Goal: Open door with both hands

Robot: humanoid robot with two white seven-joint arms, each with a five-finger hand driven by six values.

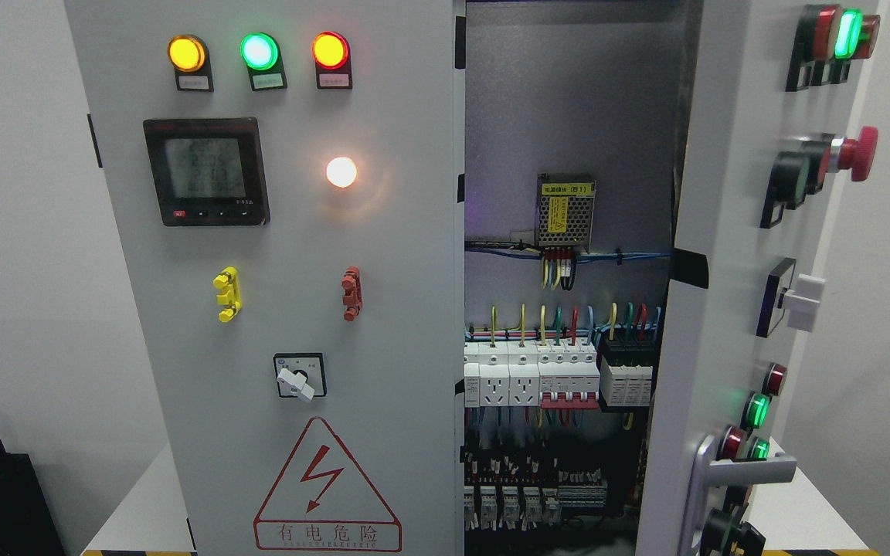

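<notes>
Neither hand of the robot shows anywhere in the head view, so whether the fingers are spread, curled or gripping cannot be told. Biggest in front is the grey cabinet [383,324], standing on a pale table [140,510]. Its left door [283,232] lies flat and closed, while the right door [704,324] is swung out toward the camera, seen nearly edge-on, hinged at its far right side. That leaves a tall gap between the doors, through which the back panel, a small power supply [566,211], coloured wires and a row of breakers and sockets [530,374] show. Judging by this, the right door looks already opened and the left one remains to be pulled. The lever handle [746,467] sits low on the right door, sticking out where an arm would pass. On the left door are a meter screen [206,171], three lamps [258,51] along the top, a glowing white light [341,171], yellow and red clips, a rotary switch [299,376] and a red warning triangle [327,483]. A red mushroom button [856,153] juts from the open door and could be bumped.
</notes>
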